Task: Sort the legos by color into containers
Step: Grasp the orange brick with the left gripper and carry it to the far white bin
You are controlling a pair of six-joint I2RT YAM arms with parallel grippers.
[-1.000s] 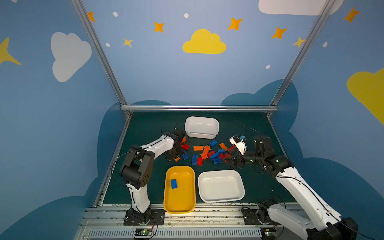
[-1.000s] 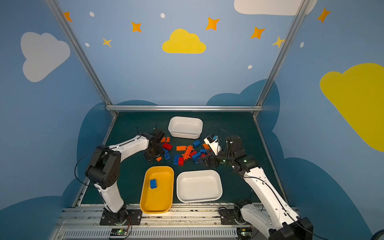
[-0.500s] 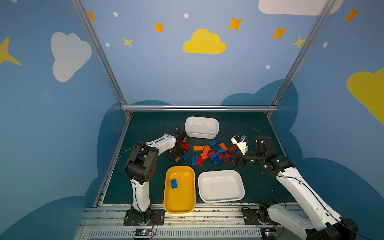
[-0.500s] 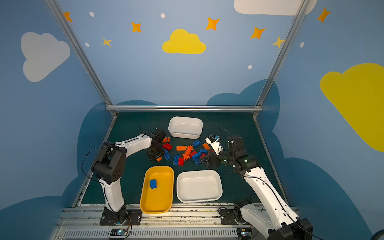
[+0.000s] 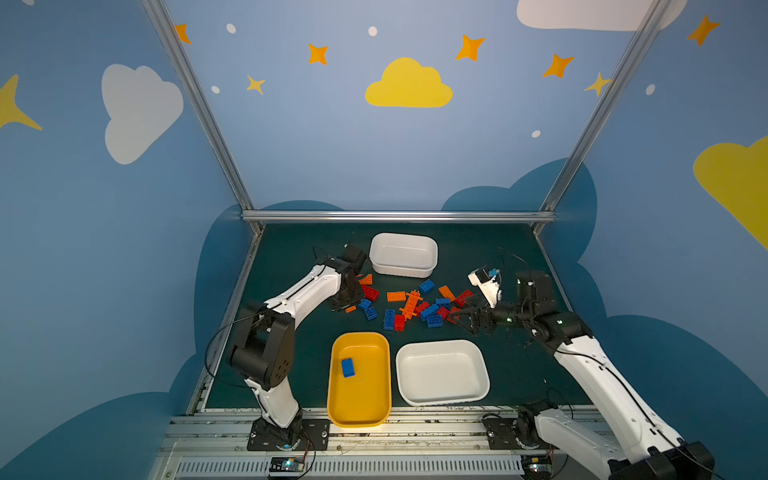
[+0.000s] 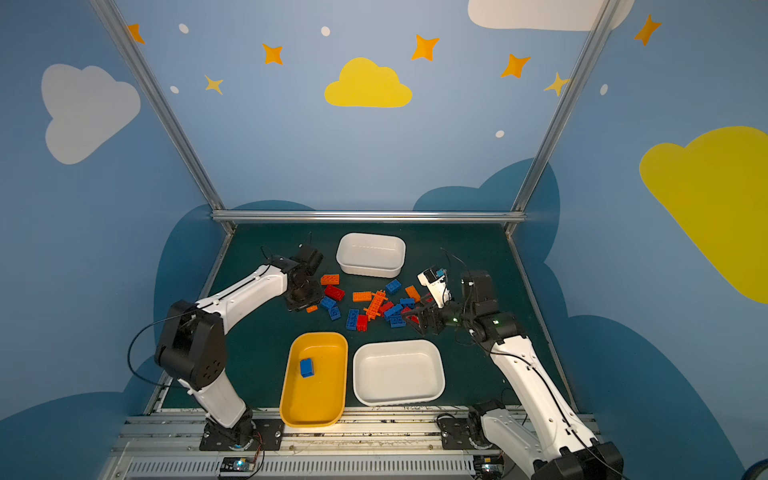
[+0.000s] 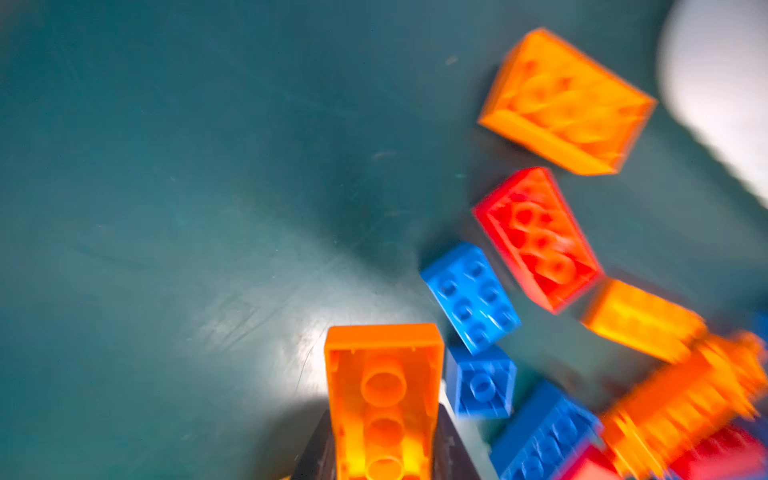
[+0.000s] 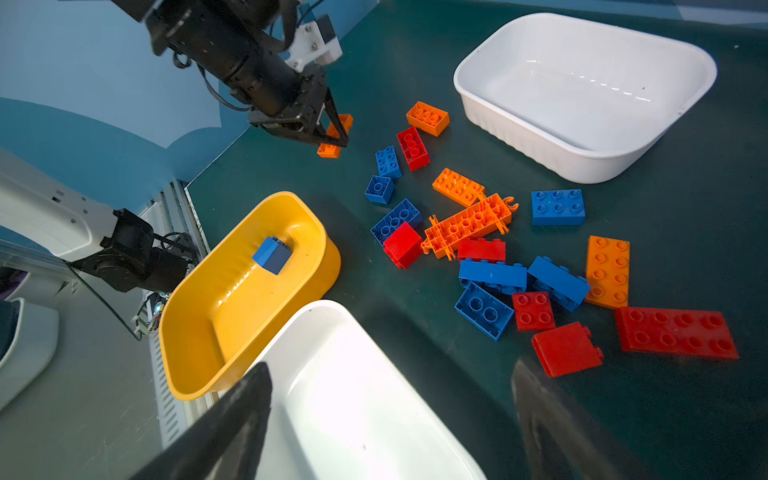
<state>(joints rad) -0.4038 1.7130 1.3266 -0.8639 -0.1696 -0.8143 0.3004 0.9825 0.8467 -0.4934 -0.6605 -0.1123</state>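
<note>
Loose legos in orange, blue and red lie mid-mat in both top views, around a long orange cross-shaped piece (image 5: 410,303). My left gripper (image 5: 347,302) sits at the pile's left end, shut on a small orange brick (image 7: 382,395), hollow underside facing the left wrist camera; the right wrist view shows that brick (image 8: 334,137) between the fingers, low over the mat. My right gripper (image 8: 390,368) stands open and empty at the pile's right end, beside a red brick (image 8: 565,349). One blue brick (image 5: 348,367) lies in the yellow container (image 5: 359,419).
A wide shallow white container (image 5: 440,344) sits right of the yellow one at the front. A smaller, deeper white container (image 5: 401,270) stands behind the pile. Blue walls and metal frame posts (image 5: 397,216) enclose the green mat.
The left gripper has shut on the small orange brick at the pile's left end. The left arm's lower links have swung round. The right arm has shifted only slightly.
</note>
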